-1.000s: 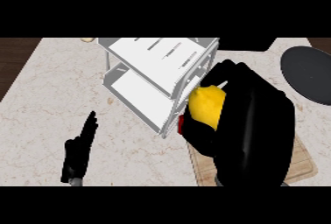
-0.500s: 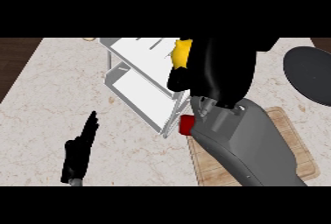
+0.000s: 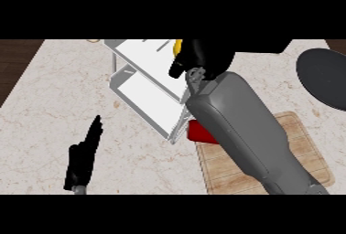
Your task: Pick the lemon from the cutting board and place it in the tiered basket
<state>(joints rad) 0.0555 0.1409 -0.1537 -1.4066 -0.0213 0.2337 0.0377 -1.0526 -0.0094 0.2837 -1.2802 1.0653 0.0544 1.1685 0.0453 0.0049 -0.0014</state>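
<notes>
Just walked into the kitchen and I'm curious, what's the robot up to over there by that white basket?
The robot's right hand is stretched over the white tiered basket, its fingers curled around a lemon, of which only a yellow sliver shows. The lemon is not yet released. The cutting board sits lower right with a red object at its corner. The left hand rests open at lower left.

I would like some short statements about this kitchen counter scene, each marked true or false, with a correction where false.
1. The yellow lemon is held over the white tiered basket. True.
2. The lemon lies on the wooden cutting board. False: the right hand has its fingers curled round it.
3. A red object sits at the board's left edge. True.
4. The left hand holds the basket. False: it rests open, apart from the basket.
</notes>
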